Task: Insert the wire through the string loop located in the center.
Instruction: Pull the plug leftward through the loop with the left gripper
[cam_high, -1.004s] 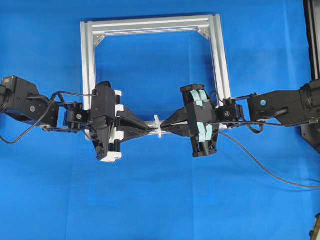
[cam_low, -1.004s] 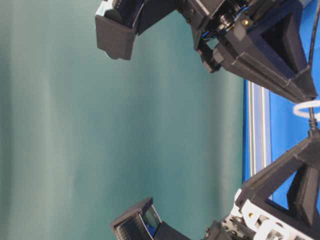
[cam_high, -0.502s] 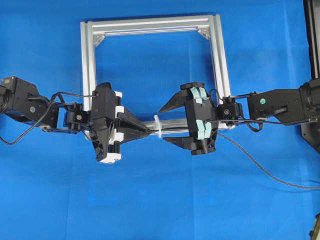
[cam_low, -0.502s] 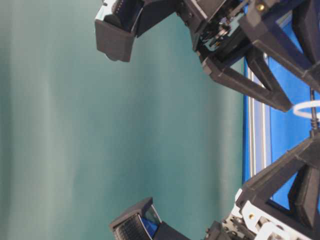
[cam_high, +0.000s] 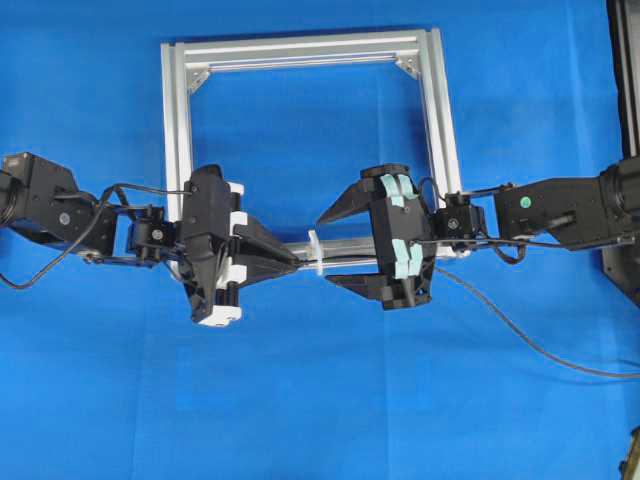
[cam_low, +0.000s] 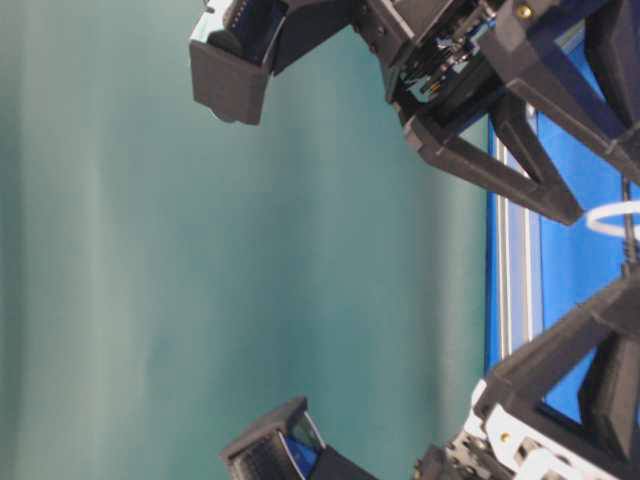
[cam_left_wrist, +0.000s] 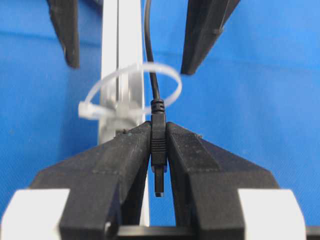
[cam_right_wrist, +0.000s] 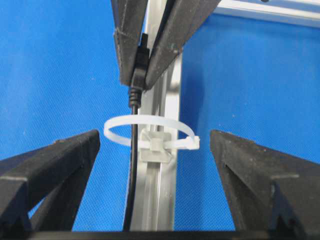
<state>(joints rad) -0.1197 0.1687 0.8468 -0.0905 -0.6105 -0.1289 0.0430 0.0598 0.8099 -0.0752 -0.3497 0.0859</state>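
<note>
Change: right gripper (cam_high: 337, 246) now gapes, closed a second ago.
Left gripper (cam_left_wrist: 158, 150): clamps plug.
Wire (cam_right_wrist: 132, 165): threaded through loop (cam_right_wrist: 150, 129).

A silver aluminium frame (cam_high: 176, 120) lies on the blue cloth (cam_high: 300, 400).

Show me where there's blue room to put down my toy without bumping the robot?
Bare blue cloth fills the inside of the aluminium frame, above both arms. More lies in front of them, left of the trailing wire. It is crowded at the front rail, where the left tool, the string loop and the open right tool meet.
</note>
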